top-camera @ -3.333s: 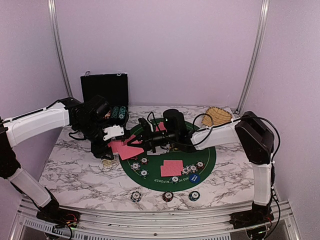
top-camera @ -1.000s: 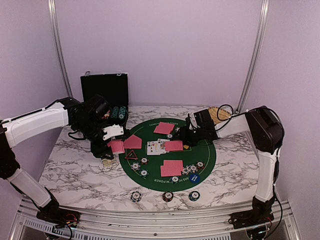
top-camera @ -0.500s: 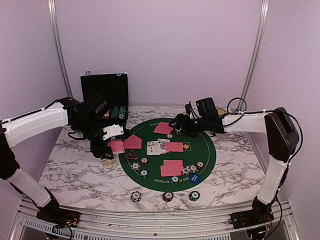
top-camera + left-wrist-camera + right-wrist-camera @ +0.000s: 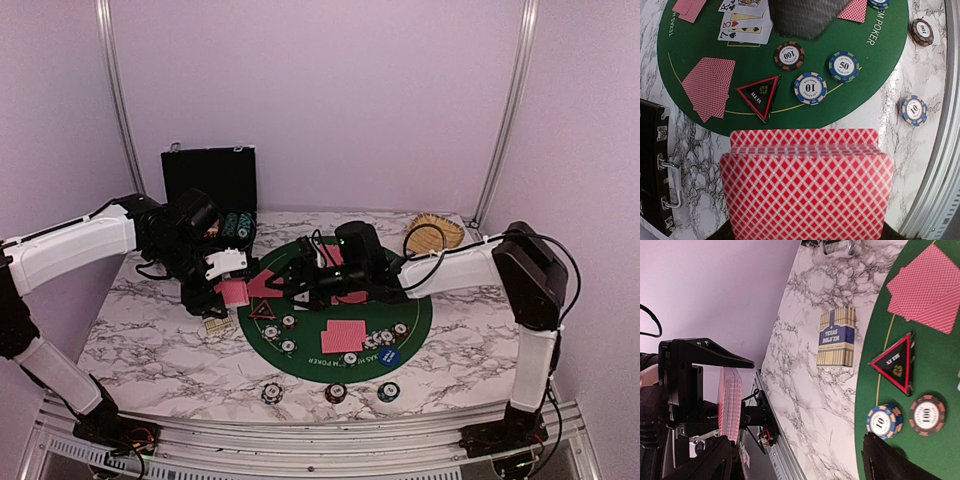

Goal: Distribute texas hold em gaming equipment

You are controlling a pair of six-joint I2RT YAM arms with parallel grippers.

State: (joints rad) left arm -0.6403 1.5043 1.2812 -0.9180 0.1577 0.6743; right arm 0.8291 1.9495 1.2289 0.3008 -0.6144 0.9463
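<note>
Left claw (image 4: 225, 283) is clamped on a deck of red-backed cards (image 4: 807, 185), held over the marble desk (image 4: 150, 350) just off the left rim of the green mat (image 4: 415, 305). My right claw (image 4: 290, 283) hangs over the mat's left part, near the deck, jaws spread wide with nothing between them. Nearest me, three chips lie in a row on the marble by the desk's near edge: a black-white chip (image 4: 272, 392), a red chip (image 4: 336, 392) and a teal chip (image 4: 388, 392). Just beyond, on the mat's near rim, I see the blue button (image 4: 389, 355) beside a small cluster of chips, then a face-down pair of cards (image 4: 343, 336). To the left of these lie a 50 chip (image 4: 844, 66), a 10 chip (image 4: 810, 88) and a 100 chip (image 4: 789, 55), with the red-black triangle marker (image 4: 760, 95) next to them. A striped card box (image 4: 836, 336) lies on the marble just outside the mat. Farther in, the left wrist view shows a second face-down pair (image 4: 707, 87) and some face-up cards (image 4: 745, 22), partly under the right arm. At the far edge, the black case (image 4: 210, 180) stands open on the left and the wicker basket (image 4: 435, 232) sits on the right.
</note>
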